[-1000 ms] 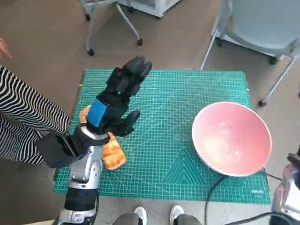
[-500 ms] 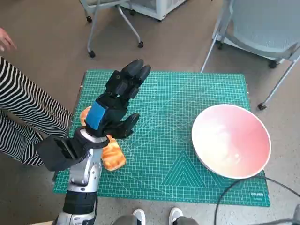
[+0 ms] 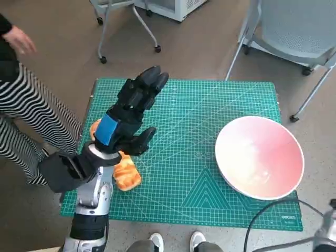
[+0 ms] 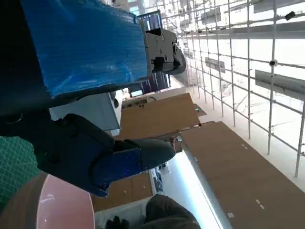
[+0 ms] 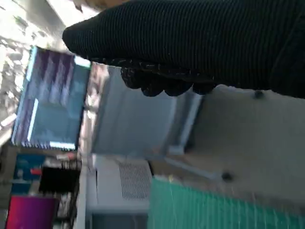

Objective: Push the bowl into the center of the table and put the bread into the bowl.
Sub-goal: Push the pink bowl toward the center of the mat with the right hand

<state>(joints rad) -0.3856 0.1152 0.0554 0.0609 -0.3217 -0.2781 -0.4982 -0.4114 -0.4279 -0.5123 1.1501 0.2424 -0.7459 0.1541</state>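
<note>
Bowl [image 3: 259,157] on mat [image 3: 189,105] (print unreadable)

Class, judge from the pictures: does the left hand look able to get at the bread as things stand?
Probably yes. The left hand is raised, holding nothing, above the bread, which lies on the green mat by its wrist; nothing lies between them, though the forearm covers part.

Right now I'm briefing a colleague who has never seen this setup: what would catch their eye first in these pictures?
First the big pink bowl near the right edge of the green cutting mat, overhanging it slightly. Next the left hand, black with blue tape, raised over the mat's left side with fingers spread and nothing in it. Under its wrist lies the orange bread, and a person in striped trousers stands beside the table on the left.
</note>
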